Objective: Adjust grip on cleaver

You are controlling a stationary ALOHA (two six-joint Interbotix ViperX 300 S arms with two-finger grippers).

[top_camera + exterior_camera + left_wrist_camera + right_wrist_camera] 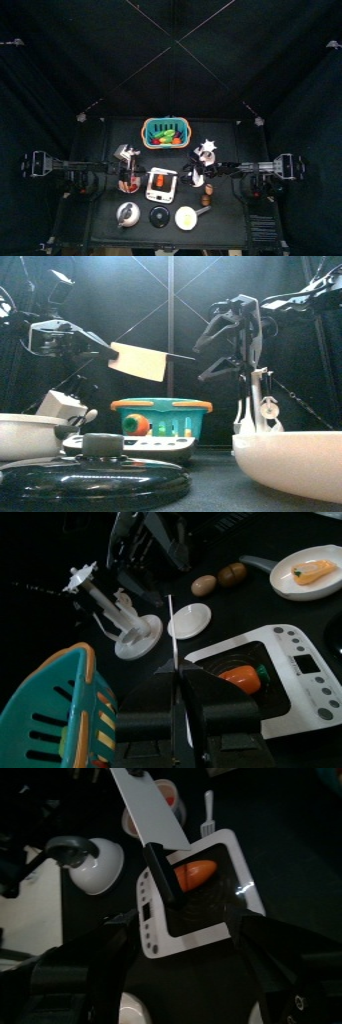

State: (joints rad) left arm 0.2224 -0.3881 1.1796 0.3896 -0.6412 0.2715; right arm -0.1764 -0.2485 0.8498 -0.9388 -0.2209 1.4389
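The cleaver [144, 360], with a cream blade and a thin dark handle, hangs in the air above the table's middle. My left gripper [104, 344] is shut on the blade's left end; in the left wrist view the blade [171, 627] runs edge-on out of the closed jaws of that gripper [174, 680]. My right gripper [209, 348] is open just right of the cleaver. In the right wrist view the blade [144, 808] and handle [162, 868] point toward that gripper [187, 943], the handle's end a little ahead of the spread jaws.
A teal basket [160, 419] stands at the back middle. A white toy hob with an orange thing on it lies under the cleaver. A white stand [123, 630], a plate [314, 572], a big white bowl [294, 461] and a black lid [94, 474] surround it.
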